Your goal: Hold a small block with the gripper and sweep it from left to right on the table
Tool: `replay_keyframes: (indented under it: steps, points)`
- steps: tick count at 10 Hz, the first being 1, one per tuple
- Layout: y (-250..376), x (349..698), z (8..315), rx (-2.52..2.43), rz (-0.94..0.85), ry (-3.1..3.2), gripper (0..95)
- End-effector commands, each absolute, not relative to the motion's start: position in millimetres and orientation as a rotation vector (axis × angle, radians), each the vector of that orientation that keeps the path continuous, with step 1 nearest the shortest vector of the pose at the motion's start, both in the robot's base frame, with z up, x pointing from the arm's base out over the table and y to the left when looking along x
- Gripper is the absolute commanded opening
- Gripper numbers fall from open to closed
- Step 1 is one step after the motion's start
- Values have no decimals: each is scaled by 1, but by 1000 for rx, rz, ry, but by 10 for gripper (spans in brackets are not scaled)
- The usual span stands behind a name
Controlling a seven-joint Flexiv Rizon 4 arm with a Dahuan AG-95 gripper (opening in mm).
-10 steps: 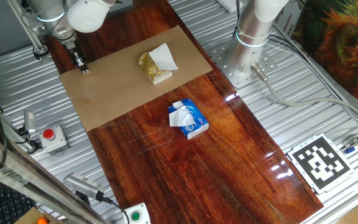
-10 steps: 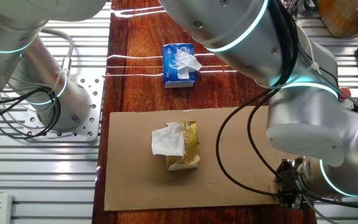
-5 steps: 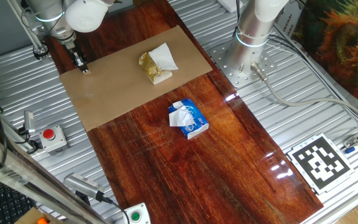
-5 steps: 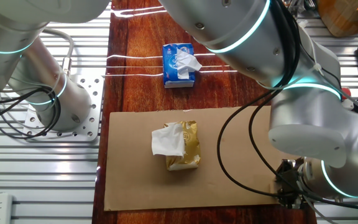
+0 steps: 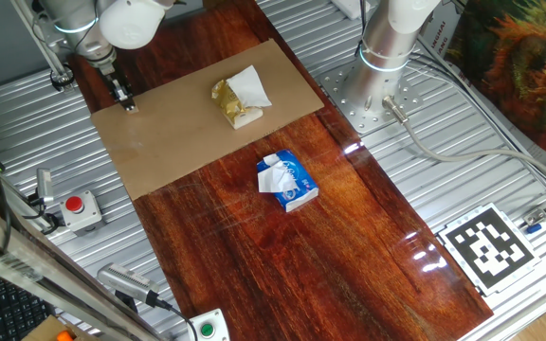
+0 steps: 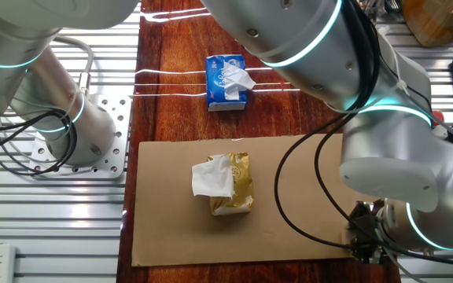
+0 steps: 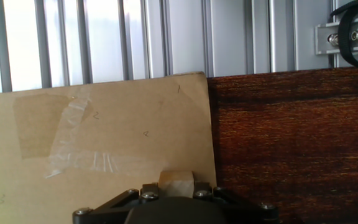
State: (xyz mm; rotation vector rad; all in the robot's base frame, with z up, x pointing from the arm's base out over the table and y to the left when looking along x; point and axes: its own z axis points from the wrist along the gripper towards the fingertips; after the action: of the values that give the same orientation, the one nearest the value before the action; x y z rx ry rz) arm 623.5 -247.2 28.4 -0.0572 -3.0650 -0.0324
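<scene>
Hand view, looking down along the fingers, shows the small block (image 7: 176, 180) at the bottom centre of the frame, a pale tan cube poking up just above the black body of the gripper (image 7: 176, 194). It seems nipped there, with a fingertip on each side, but I cannot tell for sure how the jaws stand. The block sits on the cardboard sheet (image 7: 92, 137), right by the sheet's right edge, where the table (image 7: 291, 137) shows its dark red-brown wood. Clear tape (image 7: 73, 146) crosses the sheet at left.

From one fixed view, the gripper (image 5: 128, 102) is in the upper left of the frame, at the corner of the cardboard (image 5: 197, 118), with bare sheet running toward the crumpled lump (image 5: 237, 97) near its middle. The blue-and-white packet (image 5: 287, 180) lies on bare wood beyond the sheet, well apart. The block is too small to make out here.

From the other fixed view, the arm's big silver joints hide most of the gripper (image 6: 362, 245) in the lower right corner.
</scene>
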Motion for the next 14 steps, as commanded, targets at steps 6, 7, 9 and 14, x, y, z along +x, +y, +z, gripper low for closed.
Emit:
replay_keyframes:
  steps: [6, 7, 9, 14]
  points:
    - [-247, 618, 27, -57, -29, -3064, 190]
    - [-248, 616, 27, -60, -29, -3065, 190]
    - [-248, 613, 26, -59, -25, -3067, 190]
    - [-249, 607, 25, -62, -34, -3067, 190]
